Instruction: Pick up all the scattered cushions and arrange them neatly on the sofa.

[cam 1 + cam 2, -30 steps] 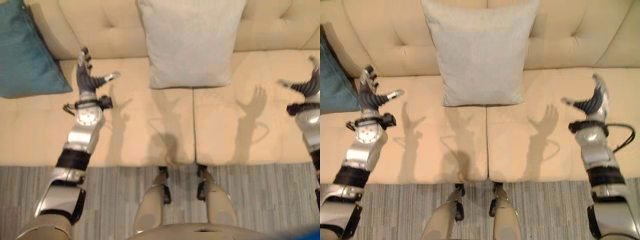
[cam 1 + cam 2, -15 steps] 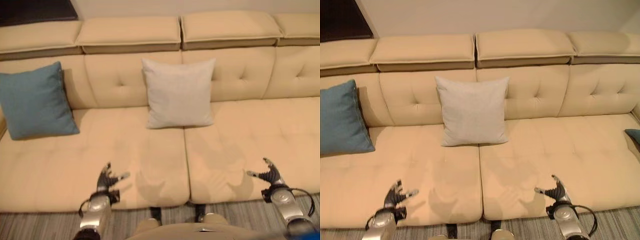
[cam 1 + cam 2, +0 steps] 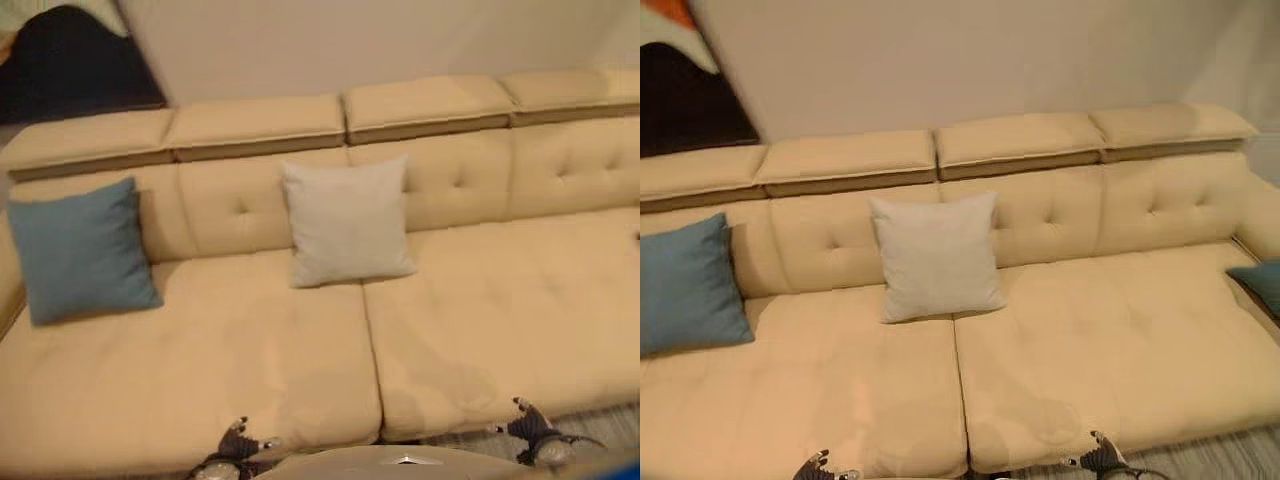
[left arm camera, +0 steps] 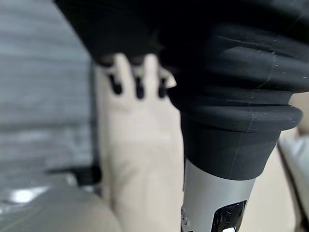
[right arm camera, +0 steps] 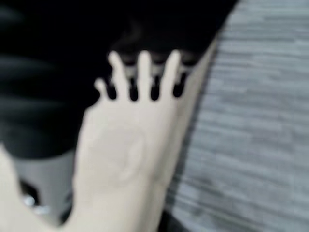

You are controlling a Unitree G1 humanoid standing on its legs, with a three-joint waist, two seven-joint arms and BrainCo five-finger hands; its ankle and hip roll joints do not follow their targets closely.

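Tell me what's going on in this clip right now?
Nothing is being handled. The sofa carries a teal cushion leaning on the backrest at its left end and a grey cushion upright against the backrest near the middle. Another teal cushion shows partly at the right end. The left hand and right hand sit low by the seat's front edge, fingers spread, holding nothing.

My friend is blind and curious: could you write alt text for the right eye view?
A long cream sofa holds a pale grey cushion upright against its back, a blue cushion at its left end and another blue cushion's corner at its right end. The robot's left hand and right hand, both open, show at the front edge.
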